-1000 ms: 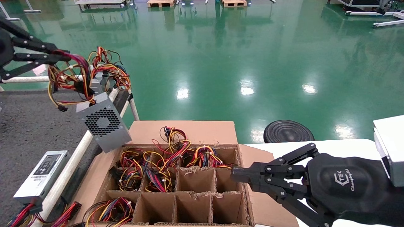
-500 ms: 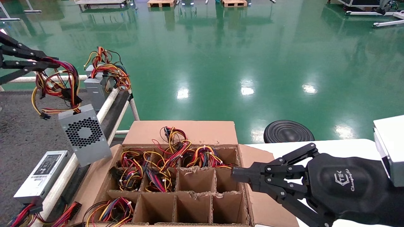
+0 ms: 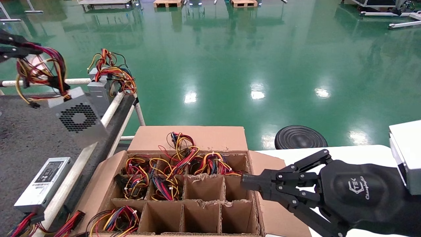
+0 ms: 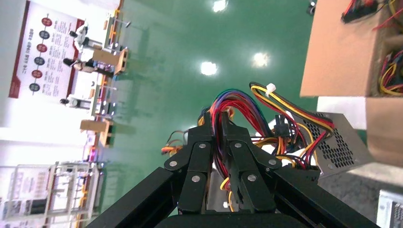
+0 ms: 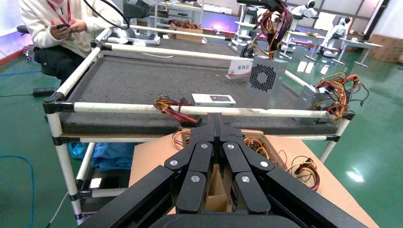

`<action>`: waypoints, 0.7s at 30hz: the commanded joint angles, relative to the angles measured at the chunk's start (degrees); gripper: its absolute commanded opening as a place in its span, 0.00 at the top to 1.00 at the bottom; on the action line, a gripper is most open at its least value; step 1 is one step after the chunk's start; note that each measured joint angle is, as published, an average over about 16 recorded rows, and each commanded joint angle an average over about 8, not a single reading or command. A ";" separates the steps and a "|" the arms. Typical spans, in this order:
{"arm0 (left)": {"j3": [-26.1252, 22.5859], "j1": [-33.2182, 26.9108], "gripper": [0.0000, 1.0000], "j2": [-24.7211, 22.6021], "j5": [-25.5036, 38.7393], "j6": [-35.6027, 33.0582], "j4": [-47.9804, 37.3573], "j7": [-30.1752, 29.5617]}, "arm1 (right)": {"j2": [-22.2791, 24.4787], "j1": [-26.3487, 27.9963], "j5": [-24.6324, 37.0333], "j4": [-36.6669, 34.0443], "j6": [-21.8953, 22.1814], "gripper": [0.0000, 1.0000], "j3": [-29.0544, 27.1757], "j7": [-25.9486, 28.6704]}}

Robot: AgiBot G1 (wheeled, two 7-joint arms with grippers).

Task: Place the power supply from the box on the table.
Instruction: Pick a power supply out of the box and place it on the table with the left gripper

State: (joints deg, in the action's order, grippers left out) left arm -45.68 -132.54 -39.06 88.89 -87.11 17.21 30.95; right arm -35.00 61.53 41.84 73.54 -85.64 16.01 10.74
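Now, what the coming move turns on:

Held thing: we see the power supply (image 3: pixel 77 117) hanging in the air at the left of the head frame, fan grille facing us, its body tilted.

Left tool: the left tool (image 3: pixel 14 47), at the upper left edge of the head frame, is pinching the wire bundle (image 3: pixel 39 72) and not the metal case; the left wrist view shows the fingers (image 4: pixel 202 159) pressed together on the red and yellow wires.

Direction from tool to thing: we find the power supply below the left tool and toward frame right of it, dangling on its own wires.

Over what: by our reading it hangs above the bench (image 3: pixel 29 138), the dark speckled surface, just inside the white rail (image 3: pixel 111 108) and clear of the box (image 3: pixel 184 194).

Long axis: we judge it slanted, lower corner toward the rail, so that corner would likely touch first.

Neighbours: the flat silver unit (image 3: pixel 42 184) lies at the lower left, and another grey unit (image 3: pixel 100 92) stands by the rail just to frame right.

Nearer arm: the left one, plainly; the right tool (image 3: pixel 245 184), pressed together with nothing in it, sits at the lower right over the box's near-right cells.

Next move, as we judge: carrying it further left over the bench, with a swinging load as the risk.
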 commanded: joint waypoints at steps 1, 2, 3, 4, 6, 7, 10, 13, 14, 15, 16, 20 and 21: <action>0.04 -0.50 1.00 0.21 0.52 0.26 0.03 0.15 | 0.00 0.00 0.00 0.00 0.00 1.00 0.00 0.00; -0.02 -0.79 1.00 0.28 0.82 0.34 -0.12 0.24 | 0.00 0.00 0.00 0.00 0.00 1.00 0.00 0.00; -0.09 -1.06 1.00 0.35 1.10 0.40 -0.28 0.33 | 0.00 0.00 0.00 0.00 0.00 1.00 0.00 0.00; -0.16 -1.33 1.00 0.41 1.38 0.46 -0.47 0.43 | 0.00 0.00 0.00 0.00 0.00 1.00 0.00 0.00; -0.33 -1.85 1.00 0.51 1.92 0.55 -0.88 0.64 | 0.00 0.00 0.00 0.00 0.00 1.00 0.00 0.00; -0.42 -2.10 1.00 0.55 2.17 0.58 -1.10 0.74 | 0.00 0.00 0.00 0.00 0.00 1.00 0.00 0.00; -0.70 -2.75 1.00 0.67 2.84 0.64 -1.76 1.04 | 0.00 0.00 0.00 0.00 0.00 1.00 0.00 0.00; -1.00 -3.28 1.00 0.85 3.43 0.66 -2.42 1.29 | 0.00 0.00 0.00 0.00 0.00 1.00 0.00 0.00; -1.10 -3.42 1.00 0.93 3.61 0.67 -2.63 1.36 | 0.00 0.00 0.00 0.00 0.00 1.00 0.00 0.00; -1.22 -3.55 1.00 1.03 3.79 0.68 -2.84 1.42 | 0.00 0.00 0.00 0.00 0.00 1.00 0.00 0.00; -1.33 -3.65 1.00 1.15 3.97 0.69 -3.04 1.48 | 0.00 0.00 0.00 0.00 0.00 1.00 0.00 0.00; -1.79 -3.93 1.00 1.64 4.60 0.77 -3.78 1.63 | 0.00 0.00 0.00 0.00 0.00 1.00 0.00 0.00; -1.90 -3.96 1.00 1.76 4.74 0.79 -3.96 1.65 | 0.00 0.00 0.00 0.00 0.00 1.00 0.00 0.00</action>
State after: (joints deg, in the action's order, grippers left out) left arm -47.58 -136.41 -37.33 93.60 -86.31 13.18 32.59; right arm -35.00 61.53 41.84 73.54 -85.64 16.01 10.74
